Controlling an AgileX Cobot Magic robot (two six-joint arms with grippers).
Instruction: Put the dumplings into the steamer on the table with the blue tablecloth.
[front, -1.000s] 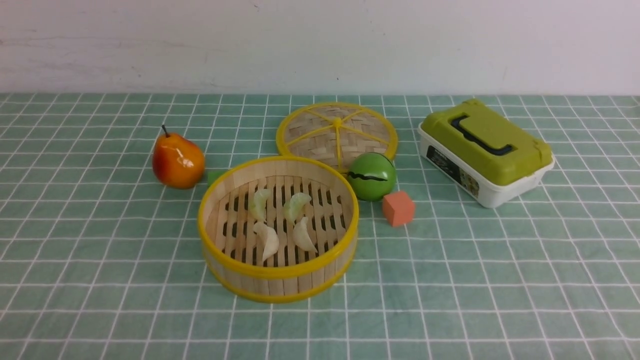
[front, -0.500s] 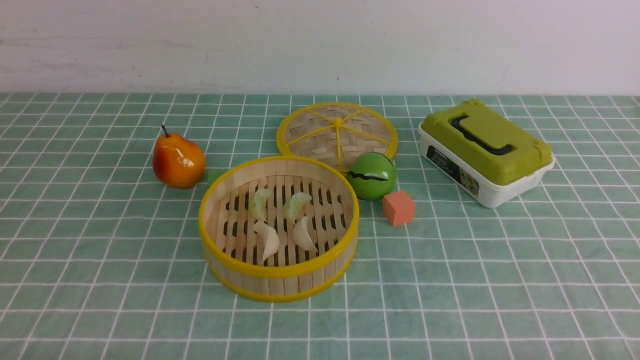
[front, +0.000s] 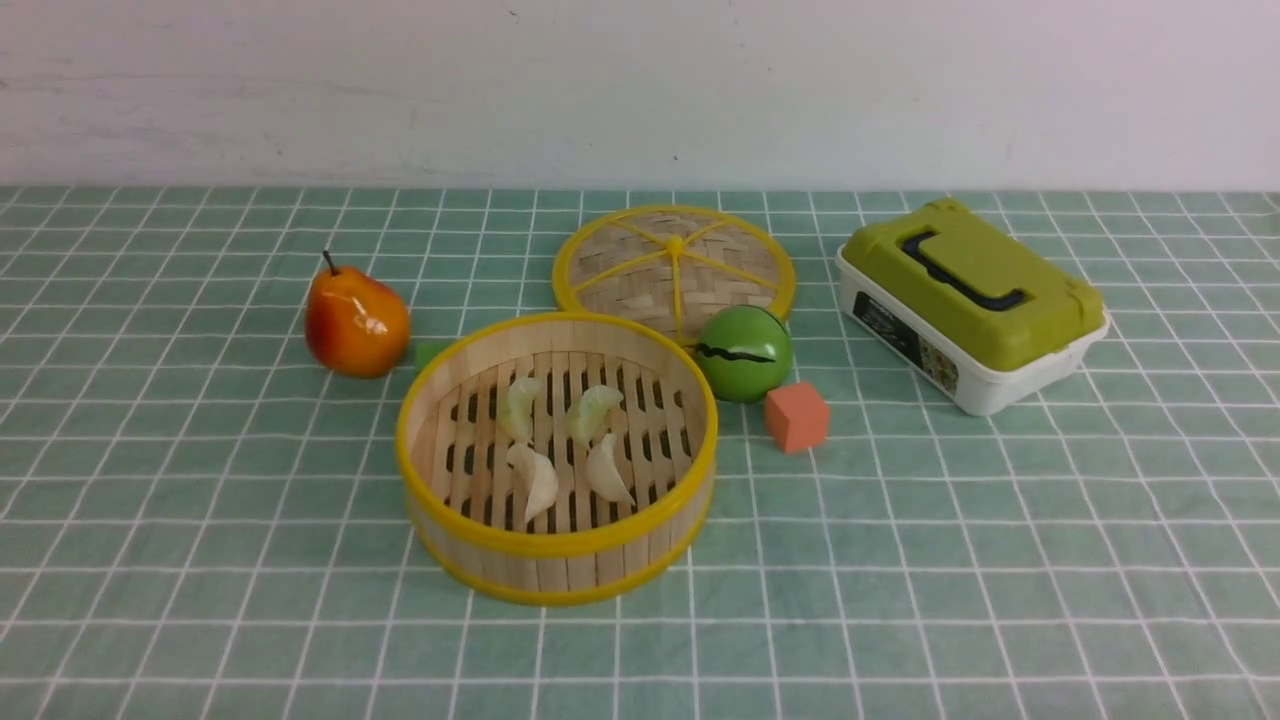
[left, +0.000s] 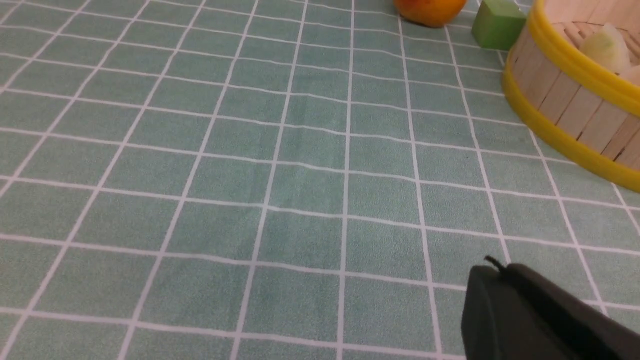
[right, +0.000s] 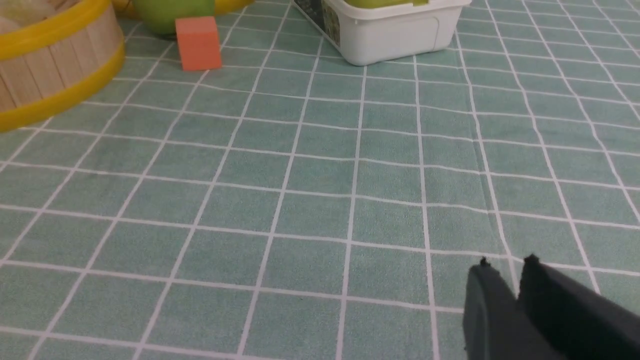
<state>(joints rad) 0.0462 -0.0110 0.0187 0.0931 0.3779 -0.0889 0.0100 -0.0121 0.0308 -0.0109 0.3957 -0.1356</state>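
Note:
The round bamboo steamer (front: 557, 540) stands mid-table on the blue tablecloth (front: 900, 560). Several dumplings lie on its slatted floor, two pale green (front: 520, 405) at the back and two cream-white (front: 535, 480) in front. Neither arm shows in the front view. In the left wrist view my left gripper (left: 500, 267) hangs shut and empty over bare cloth, with the steamer (left: 565, 105) off to one side and a dumpling (left: 605, 47) showing over its rim. In the right wrist view my right gripper (right: 506, 262) is open by a narrow gap, empty, well away from the steamer (right: 55, 75).
Behind the steamer lie a woven lid (front: 672, 265), a green ball (front: 744, 353) and an orange cube (front: 797, 416). A pear (front: 355, 322) and a small green block (front: 430, 353) sit to its left. A green-lidded white box (front: 970, 300) stands at the right.

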